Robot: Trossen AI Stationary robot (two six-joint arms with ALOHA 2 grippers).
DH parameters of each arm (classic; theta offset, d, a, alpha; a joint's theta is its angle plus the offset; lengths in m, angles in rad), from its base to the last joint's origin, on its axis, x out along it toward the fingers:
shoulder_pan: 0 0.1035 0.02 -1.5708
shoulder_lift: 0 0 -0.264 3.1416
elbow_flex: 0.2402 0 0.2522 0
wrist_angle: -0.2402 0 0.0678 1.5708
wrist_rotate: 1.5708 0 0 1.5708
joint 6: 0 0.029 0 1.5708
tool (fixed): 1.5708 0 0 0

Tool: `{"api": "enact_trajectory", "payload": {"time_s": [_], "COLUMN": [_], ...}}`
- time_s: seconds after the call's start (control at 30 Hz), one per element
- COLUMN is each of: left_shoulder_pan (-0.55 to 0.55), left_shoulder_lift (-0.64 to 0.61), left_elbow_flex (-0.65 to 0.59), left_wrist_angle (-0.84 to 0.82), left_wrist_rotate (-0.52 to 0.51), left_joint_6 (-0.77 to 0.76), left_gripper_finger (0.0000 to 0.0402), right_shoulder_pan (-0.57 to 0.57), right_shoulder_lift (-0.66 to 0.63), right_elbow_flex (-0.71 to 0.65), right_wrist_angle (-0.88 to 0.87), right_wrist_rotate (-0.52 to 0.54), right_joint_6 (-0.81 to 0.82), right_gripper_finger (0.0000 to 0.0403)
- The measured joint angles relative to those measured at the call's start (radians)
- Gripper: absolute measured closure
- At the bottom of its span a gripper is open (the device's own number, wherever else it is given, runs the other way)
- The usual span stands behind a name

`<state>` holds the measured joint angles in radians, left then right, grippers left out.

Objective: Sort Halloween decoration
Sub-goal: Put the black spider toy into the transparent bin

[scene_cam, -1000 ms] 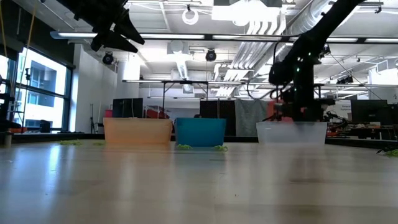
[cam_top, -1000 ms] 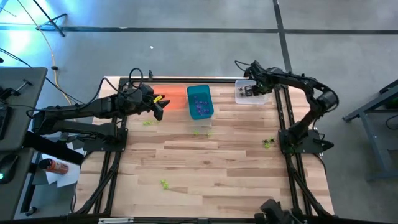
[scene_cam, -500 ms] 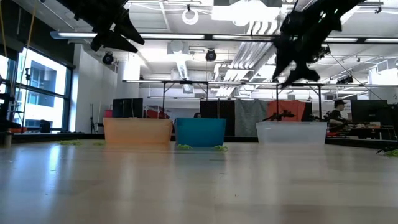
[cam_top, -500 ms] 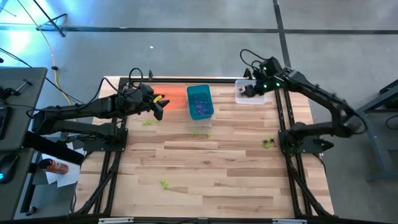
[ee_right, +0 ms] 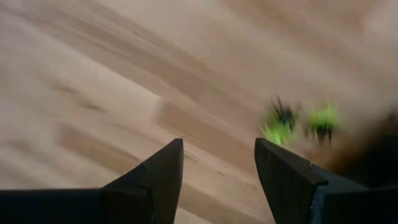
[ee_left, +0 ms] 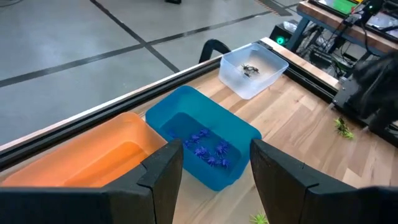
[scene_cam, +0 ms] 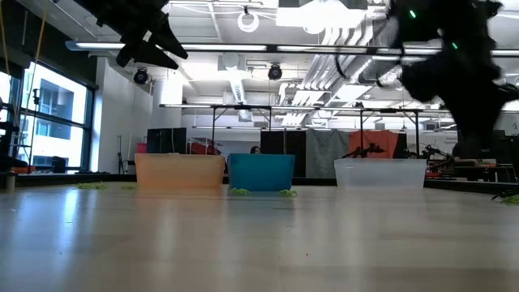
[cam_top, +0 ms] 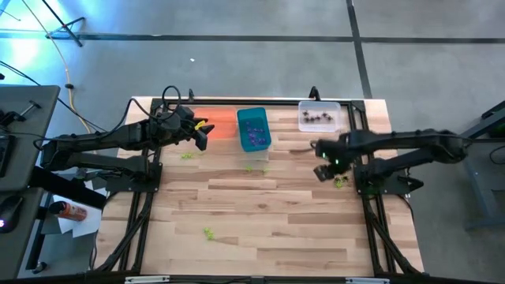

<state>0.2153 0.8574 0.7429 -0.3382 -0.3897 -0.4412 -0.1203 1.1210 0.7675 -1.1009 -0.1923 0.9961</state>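
Observation:
The Halloween decoration is spread over the table. Purple pieces (ee_left: pixel 208 152) lie in the teal bin (cam_top: pixel 253 128) and black ones (ee_left: pixel 250 70) in the clear bin (cam_top: pixel 319 116). Yellow-green and black pieces (ee_right: pixel 280 127) lie loose by the table's right edge (cam_top: pixel 341 181). My right gripper (cam_top: pixel 322 170) hangs open just left of them, pointing down, with nothing between its fingers (ee_right: pixel 217 168). My left gripper (cam_top: pixel 201 136) waits open and empty above the table's far left, beside the orange bin (cam_top: pixel 215 118).
More yellow-green pieces (cam_top: pixel 188 155) lie in front of the teal bin (cam_top: pixel 254 167), near the left arm and toward the near edge (cam_top: pixel 209 233). The three bins stand in a row along the far edge. Bare wood lies across the middle and near side.
My right gripper has swung away from above the clear bin toward the table's near edge, tipping to point further down, and now hangs beside the loose pieces at the right edge. The left arm has kept still.

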Motion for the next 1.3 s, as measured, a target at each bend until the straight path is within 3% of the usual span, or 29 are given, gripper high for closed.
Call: {"api": "enact_trajectory", "payload": {"time_s": [0.13, 0.23, 0.43, 1.13, 1.3], "left_shoulder_pan": [0.000, 0.000, 0.000, 0.000, 0.000], "left_shoulder_lift": [0.000, 0.000, 0.000, 0.000, 0.000], "left_elbow_flex": [0.000, 0.000, 0.000, 0.000, 0.000], "left_wrist_angle": [0.000, 0.001, 0.014, 0.029, 0.029], "left_wrist_rotate": [0.000, 0.000, 0.000, 0.000, -0.012], "left_joint_6": [-0.002, -0.002, -0.002, 0.015, 0.019], "left_gripper_finger": [0.0229, 0.0229, 0.0229, 0.0229, 0.0229], "right_shoulder_pan": [0.061, 0.063, 0.039, 0.013, 0.014], "right_shoulder_lift": [0.006, 0.006, 0.006, 0.170, 0.171], "right_elbow_flex": [-0.173, -0.226, -0.222, -0.254, -0.255], "right_wrist_angle": [0.077, 0.134, 0.150, 0.247, 0.253], "right_wrist_rotate": [-0.029, -0.024, 0.090, 0.139, 0.144], "right_joint_6": [0.197, 0.242, 0.247, 0.279, 0.260], "right_gripper_finger": [0.0208, 0.0208, 0.0222, 0.0267, 0.0299]}}
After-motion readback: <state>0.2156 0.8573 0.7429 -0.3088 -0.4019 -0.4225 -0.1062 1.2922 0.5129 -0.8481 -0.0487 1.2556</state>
